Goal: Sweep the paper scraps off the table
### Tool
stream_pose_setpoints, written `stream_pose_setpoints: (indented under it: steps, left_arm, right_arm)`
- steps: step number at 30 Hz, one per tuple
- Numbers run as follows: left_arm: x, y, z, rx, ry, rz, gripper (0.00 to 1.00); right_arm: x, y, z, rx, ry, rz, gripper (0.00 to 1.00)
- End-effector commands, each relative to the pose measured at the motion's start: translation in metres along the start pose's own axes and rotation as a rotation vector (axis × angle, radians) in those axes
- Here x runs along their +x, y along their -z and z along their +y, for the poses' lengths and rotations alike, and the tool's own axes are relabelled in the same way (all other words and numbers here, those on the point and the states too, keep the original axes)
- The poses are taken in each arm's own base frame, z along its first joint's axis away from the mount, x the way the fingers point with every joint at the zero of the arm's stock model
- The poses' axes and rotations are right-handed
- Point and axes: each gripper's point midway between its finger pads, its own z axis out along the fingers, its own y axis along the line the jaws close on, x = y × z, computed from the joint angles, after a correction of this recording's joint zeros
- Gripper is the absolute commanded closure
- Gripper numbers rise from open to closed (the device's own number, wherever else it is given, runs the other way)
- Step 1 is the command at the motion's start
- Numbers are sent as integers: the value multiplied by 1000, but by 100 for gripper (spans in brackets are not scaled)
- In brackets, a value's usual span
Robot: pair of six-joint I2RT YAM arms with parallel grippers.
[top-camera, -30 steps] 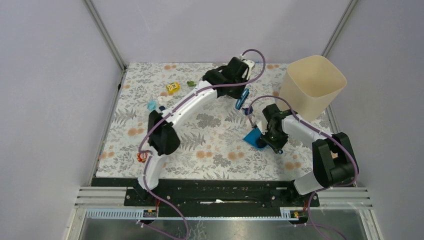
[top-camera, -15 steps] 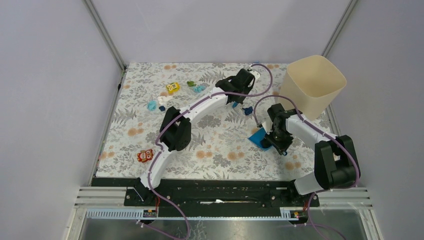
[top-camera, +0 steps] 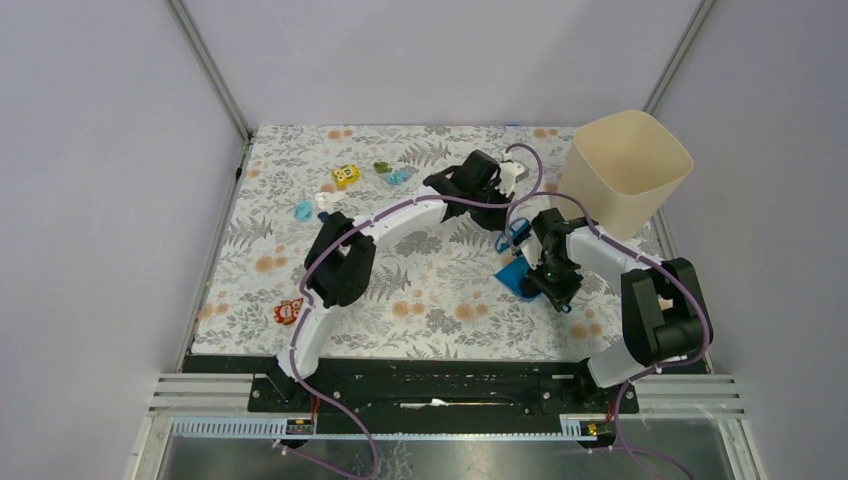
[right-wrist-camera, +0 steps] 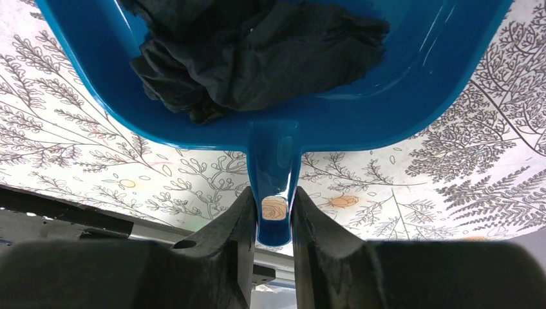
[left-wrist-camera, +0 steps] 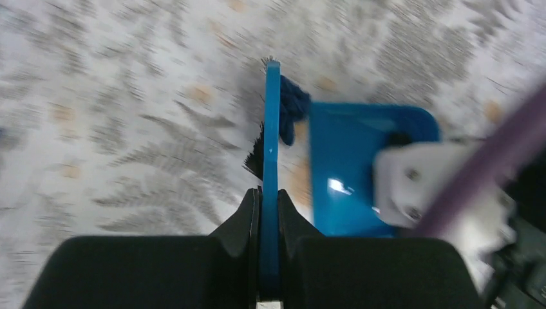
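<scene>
My left gripper (left-wrist-camera: 269, 193) is shut on the thin handle of a blue brush (left-wrist-camera: 271, 122). The brush's black bristles (left-wrist-camera: 255, 154) rest on the table (top-camera: 430, 290) beside a navy paper scrap (left-wrist-camera: 293, 106), at the mouth of the blue dustpan (left-wrist-camera: 354, 167). My right gripper (right-wrist-camera: 273, 207) is shut on the dustpan's handle (right-wrist-camera: 273, 167). The dustpan (right-wrist-camera: 399, 96) lies on the cloth with dark crumpled scraps (right-wrist-camera: 257, 51) inside. More scraps lie at the back left: green (top-camera: 382, 167), light blue (top-camera: 400, 176), another light blue (top-camera: 304, 210) and white (top-camera: 323, 200).
A tall beige bin (top-camera: 625, 170) stands at the back right, close behind the right arm. A yellow cube (top-camera: 346, 176) sits among the back-left scraps. A red robot toy (top-camera: 290, 311) lies near the front left, by the left arm's base.
My left arm swung the brush from the back of the table forward and right, down to the dustpan's mouth. The right gripper and dustpan stayed almost in place.
</scene>
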Motion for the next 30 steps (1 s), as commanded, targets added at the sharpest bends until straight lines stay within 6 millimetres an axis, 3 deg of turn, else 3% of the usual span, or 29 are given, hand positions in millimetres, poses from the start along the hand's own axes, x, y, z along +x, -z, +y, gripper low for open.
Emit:
stream_pose_setpoints:
  steps: [1,6,12,14,22,25,27,30]
  left_arm:
    - [22,28,-77,294,80,58,100]
    - [24,61,-92,307,76,66,100]
    - [8,101,-84,199,38,35,100]
    - [2,111,-67,100,4,20,100]
    - [-43,128,33,-341,-27,-56,100]
    - [-61,126,63,-502,-71,-77,100]
    - [-84,129,80,-614,-67,-131,100]
    - [-94,118,103,-729,-129,-143,100]
  right_arm:
    - [-9,2,0,-15,-18,-28,100]
    - [-13,6,0,-15,-21,-58,100]
    - [-8,9,-1,10,-17,-72,100]
    - [-6,10,-1,13,-18,-73,100]
    - [-4,10,-2,18,-16,-63,100]
    - [-3,8,-1,12,-16,-53,100]
    - [-4,7,0,6,-14,-50,100]
    - [-3,6,0,1,-12,-45,100]
